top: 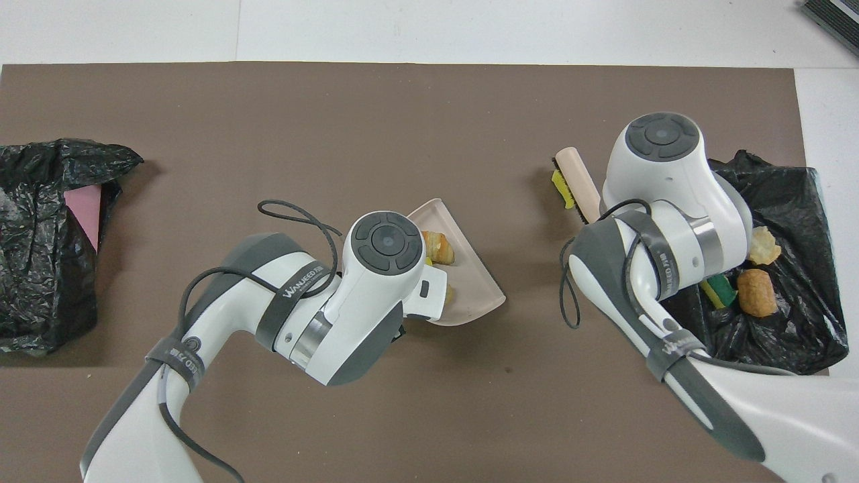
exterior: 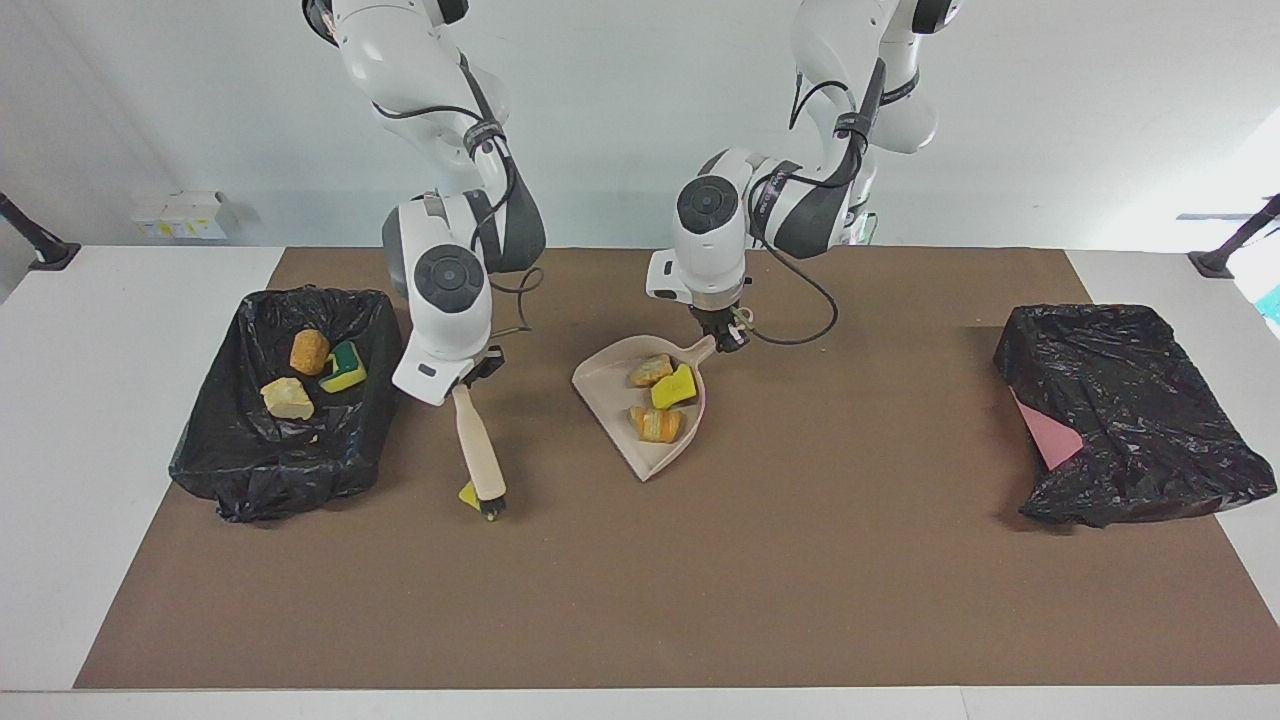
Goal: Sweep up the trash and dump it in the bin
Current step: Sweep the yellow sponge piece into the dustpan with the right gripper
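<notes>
1. The relation that counts: the loose yellow sponge bit (exterior: 468, 493) lies on the table's brown mat (exterior: 700, 580) right at the bristle end of the brush (exterior: 478, 450), on the side toward the lined bin (exterior: 290, 400). The dustpan (exterior: 640, 400) sits on the brush's other side, toward the left arm.
2. The brush's long axis runs from the right pincer (exterior: 470, 385) away from the robots, tilted slightly, bristles at the low end. The right pincer is clamped on the brush handle.
3. The left pincer (exterior: 728, 338) is closed on the dustpan's handle. The pan rests on the mat with its open mouth facing away from the robots, holding three scraps (exterior: 658, 395).
4. The right arm is plainly nearer the stray bit; I judge a sweep toward the pan is the move that remains.
5. Three more scraps already lie in the bin (exterior: 310, 375).
6. The facing view shows brush tip and sponge bit touching or nearly so. The overhead view (top: 562, 188) shows the bit beside the bristles, but the arms hide both pincers and most of the pan.
</notes>
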Action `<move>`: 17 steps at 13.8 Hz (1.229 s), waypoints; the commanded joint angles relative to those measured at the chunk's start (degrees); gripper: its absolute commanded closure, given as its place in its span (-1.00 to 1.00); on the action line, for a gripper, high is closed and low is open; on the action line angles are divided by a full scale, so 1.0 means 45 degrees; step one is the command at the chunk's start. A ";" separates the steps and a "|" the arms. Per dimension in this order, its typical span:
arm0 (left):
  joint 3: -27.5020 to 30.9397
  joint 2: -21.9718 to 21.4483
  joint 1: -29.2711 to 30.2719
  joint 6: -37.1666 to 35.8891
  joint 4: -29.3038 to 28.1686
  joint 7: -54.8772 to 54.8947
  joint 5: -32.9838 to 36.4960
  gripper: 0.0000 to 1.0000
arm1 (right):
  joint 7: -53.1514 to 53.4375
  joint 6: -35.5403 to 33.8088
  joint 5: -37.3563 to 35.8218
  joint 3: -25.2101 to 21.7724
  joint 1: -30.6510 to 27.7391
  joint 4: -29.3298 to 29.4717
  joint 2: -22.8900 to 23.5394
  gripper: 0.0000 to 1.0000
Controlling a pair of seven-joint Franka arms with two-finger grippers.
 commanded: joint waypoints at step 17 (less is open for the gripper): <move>-0.0081 -0.0038 -0.0031 0.0386 -0.0191 -0.0027 0.0125 1.00 | -0.1326 -0.0080 0.2332 0.0383 0.1192 -0.0775 0.0620 1.00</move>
